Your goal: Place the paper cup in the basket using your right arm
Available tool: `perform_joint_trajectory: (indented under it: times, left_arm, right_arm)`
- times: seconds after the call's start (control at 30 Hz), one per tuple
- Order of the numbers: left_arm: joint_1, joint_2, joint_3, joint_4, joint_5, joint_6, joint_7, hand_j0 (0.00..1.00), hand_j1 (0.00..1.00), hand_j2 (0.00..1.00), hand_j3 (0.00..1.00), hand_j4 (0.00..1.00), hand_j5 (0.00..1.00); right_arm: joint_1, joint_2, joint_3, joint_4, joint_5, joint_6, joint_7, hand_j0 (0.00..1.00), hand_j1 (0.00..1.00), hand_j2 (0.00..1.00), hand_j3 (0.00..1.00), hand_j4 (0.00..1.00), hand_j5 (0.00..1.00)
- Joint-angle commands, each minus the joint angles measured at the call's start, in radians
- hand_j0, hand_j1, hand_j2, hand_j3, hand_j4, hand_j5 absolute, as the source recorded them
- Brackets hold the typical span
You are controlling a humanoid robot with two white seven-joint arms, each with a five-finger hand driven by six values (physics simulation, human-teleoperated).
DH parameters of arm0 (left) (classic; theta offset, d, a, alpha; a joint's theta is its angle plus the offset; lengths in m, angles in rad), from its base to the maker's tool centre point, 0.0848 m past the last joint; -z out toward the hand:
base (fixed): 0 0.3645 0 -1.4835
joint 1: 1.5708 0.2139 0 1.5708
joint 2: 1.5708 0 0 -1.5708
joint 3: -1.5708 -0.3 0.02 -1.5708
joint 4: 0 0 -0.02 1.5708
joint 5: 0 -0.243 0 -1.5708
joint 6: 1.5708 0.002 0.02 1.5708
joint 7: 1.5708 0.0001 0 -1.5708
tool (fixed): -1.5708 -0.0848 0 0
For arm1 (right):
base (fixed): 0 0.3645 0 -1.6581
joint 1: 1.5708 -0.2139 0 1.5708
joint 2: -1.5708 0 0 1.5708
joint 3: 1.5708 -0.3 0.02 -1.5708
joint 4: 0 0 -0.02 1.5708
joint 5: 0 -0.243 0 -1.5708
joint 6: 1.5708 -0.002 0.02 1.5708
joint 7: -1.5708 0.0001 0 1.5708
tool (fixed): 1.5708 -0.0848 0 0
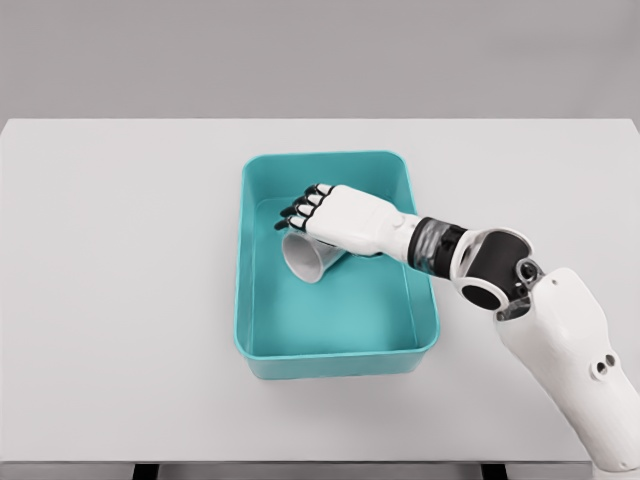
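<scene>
Right hand grips paper cup tilted low inside teal basket on the tabletop; only release left.

- Right arm: glossy white shell, rounded segments; two small dark holes near the lower end.
- Wrist: dark grey to black band; white ring joint with black interior behind it.
- Right hand: white back; fingers black with white segment plates.

White paper cup tipped inside teal basket
</scene>
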Motion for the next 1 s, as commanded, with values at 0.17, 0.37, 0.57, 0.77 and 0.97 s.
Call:
perform_joint_trajectory:
  times: [0.17, 0.37, 0.57, 0.77, 0.97]
  left_arm:
    - [0.0, 0.0, 0.0, 0.0, 0.0, 0.0, 0.0, 1.0, 1.0, 1.0, 1.0, 1.0, 1.0]
    - [0.0, 0.0, 0.0, 0.0, 0.0, 0.0, 0.0, 1.0, 1.0, 1.0, 1.0, 1.0, 1.0]
    - [0.0, 0.0, 0.0, 0.0, 0.0, 0.0, 0.0, 1.0, 1.0, 1.0, 1.0, 1.0, 1.0]
    - [0.0, 0.0, 0.0, 0.0, 0.0, 0.0, 0.0, 1.0, 1.0, 1.0, 1.0, 1.0, 1.0]
    - [0.0, 0.0, 0.001, -0.001, 0.002, 0.0, 0.0, 1.0, 1.0, 1.0, 1.0, 1.0, 1.0]
  right_arm:
    - [0.003, -0.046, -0.126, -0.045, -0.199, -0.009, 0.0, 1.0, 1.0, 1.0, 1.0, 1.0, 1.0]
    - [0.029, -0.172, -0.364, -0.039, -0.719, -0.05, 0.0, 1.0, 1.0, 1.0, 1.0, 1.0, 1.0]
    - [0.195, -0.21, -0.634, 0.056, -0.817, -0.036, 0.0, 1.0, 1.0, 1.0, 1.0, 1.0, 1.0]
    - [0.235, -0.236, -0.643, 0.109, -0.786, -0.035, 0.0, 1.0, 1.0, 1.0, 1.0, 1.0, 1.0]
    - [0.252, -0.195, -0.641, 0.122, -0.786, -0.036, 0.0, 1.0, 1.0, 1.0, 1.0, 1.0, 1.0]
